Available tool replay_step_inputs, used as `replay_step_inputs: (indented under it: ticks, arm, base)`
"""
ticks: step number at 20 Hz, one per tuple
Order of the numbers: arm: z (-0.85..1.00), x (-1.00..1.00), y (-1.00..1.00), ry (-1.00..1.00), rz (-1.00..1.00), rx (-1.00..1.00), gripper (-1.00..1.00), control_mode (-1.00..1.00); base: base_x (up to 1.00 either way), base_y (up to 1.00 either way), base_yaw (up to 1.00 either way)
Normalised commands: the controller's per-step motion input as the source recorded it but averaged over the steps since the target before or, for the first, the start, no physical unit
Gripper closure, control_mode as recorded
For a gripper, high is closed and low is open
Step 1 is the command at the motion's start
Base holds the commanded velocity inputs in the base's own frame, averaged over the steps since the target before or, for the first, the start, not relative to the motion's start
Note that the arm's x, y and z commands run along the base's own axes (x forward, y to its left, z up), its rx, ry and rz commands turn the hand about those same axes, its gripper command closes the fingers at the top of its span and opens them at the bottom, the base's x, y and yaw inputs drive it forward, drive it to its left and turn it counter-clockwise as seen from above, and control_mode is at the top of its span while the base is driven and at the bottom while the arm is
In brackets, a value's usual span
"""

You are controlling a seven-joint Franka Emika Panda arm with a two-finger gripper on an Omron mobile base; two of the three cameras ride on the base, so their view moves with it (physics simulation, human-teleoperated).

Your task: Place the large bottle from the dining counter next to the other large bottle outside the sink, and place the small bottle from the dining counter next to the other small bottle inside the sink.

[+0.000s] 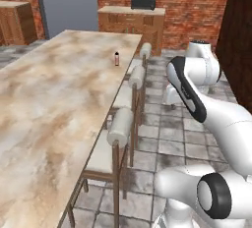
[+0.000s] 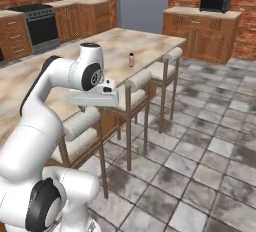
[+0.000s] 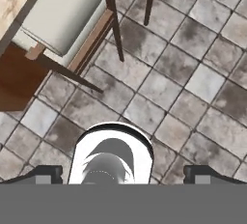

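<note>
Marble dining counter [image 1: 44,104], one small bottle [image 1: 116,59], three stools [image 1: 121,126], tool [image 3: 123,175] wide open, empty

bottle far down the bench, stools along its edge

a small bottle [image 1: 116,58] stands upright on the bench [image 1: 49,104], toward its far end and near the edge where the stools [image 1: 121,126] line up in a row. the hand [image 3: 120,175] hangs over the floor [image 3: 193,97] just beside the nearest stool, well short of the bottle. behind the bench, a microwave [image 2: 215,2] sits on a cabinet [image 2: 202,28] against the back wall.
</note>
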Motion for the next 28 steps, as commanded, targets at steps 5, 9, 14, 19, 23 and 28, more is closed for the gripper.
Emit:
replay_step_inputs:
  ticks: [5, 9, 14, 19, 23, 28]
  arm:
    - [0.0, 0.0, 0.0, 0.0, 0.0, 0.0, -1.0, 1.0]
    - [0.0, 0.0, 0.0, 0.0, 0.0, 0.0, -1.0, 1.0]
    - [0.0, 0.0, 0.0, 0.0, 0.0, 0.0, -1.0, 1.0]
    - [0.0, 0.0, 0.0, 0.0, 0.0, 0.0, -1.0, 1.0]
    - [0.0, 0.0, 0.0, 0.0, 0.0, 0.0, -1.0, 1.0]
    - [0.0, 0.0, 0.0, 0.0, 0.0, 0.0, -1.0, 1.0]
  base:
    - [1.0, -0.79, 0.52]
    - [0.98, -0.84, 0.51]
    - [0.83, -0.88, 0.48]
    - [0.49, -0.96, 0.41]
    - [0.4, -0.94, 0.41]
    - [0.43, -0.93, 0.41]
